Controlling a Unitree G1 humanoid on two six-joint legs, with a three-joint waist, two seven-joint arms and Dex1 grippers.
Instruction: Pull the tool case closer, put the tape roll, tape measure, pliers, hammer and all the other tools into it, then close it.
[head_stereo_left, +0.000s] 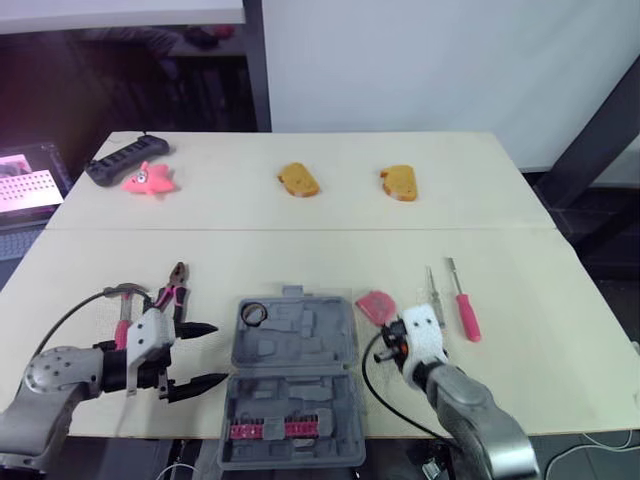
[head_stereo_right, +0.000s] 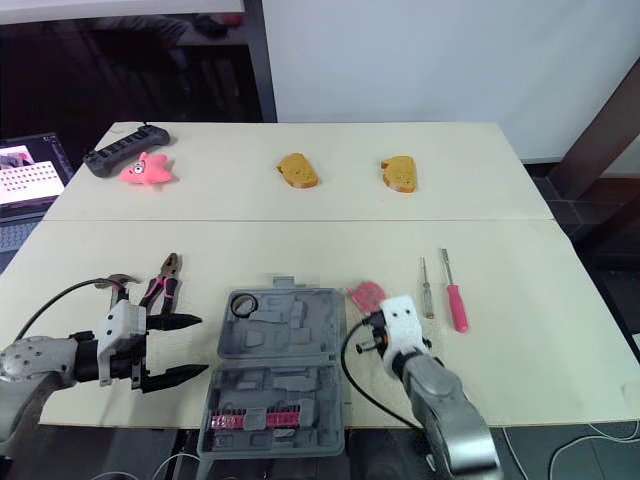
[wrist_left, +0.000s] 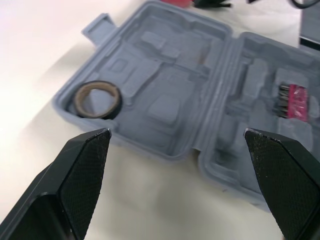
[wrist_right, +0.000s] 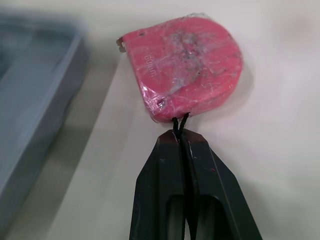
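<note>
Right gripper (wrist_right: 181, 135) first: its two black fingers are pressed flat together, and the thin black cord (wrist_right: 176, 124) of the tape measure (wrist_right: 185, 65) runs into the seam between them. It looks pinched, so this arm has the measure by its loop and not by its body.

Just past the fingertips, on the side away from the robot, the pink measure lies flat on the table (wrist_right: 280, 150), its metal hook tab turned toward the case (head_stereo_left: 300, 335). The case is open and sits just beside the measure, on the robot's left. I judge the move to be a short lift and a carry leftward over the near wall; the right arm is plainly the nearer one.

Inside the case, the tape roll (head_stereo_left: 254, 312) is already in its far left corner. Left gripper (head_stereo_left: 203, 355) hangs beside the case's left wall, fingers spread wide and holding nothing. Pliers (head_stereo_left: 172, 287) and hammer (head_stereo_left: 122, 298) lie just beyond it, and two screwdrivers (head_stereo_left: 466, 305) lie well to the right.

Hard to make out: whether the cord is truly clamped or only lying in the seam, and which moulded recess suits the measure. From the head, the right fingers sit mostly under the white wrist block, and the hammer's head is partly behind the left arm.
</note>
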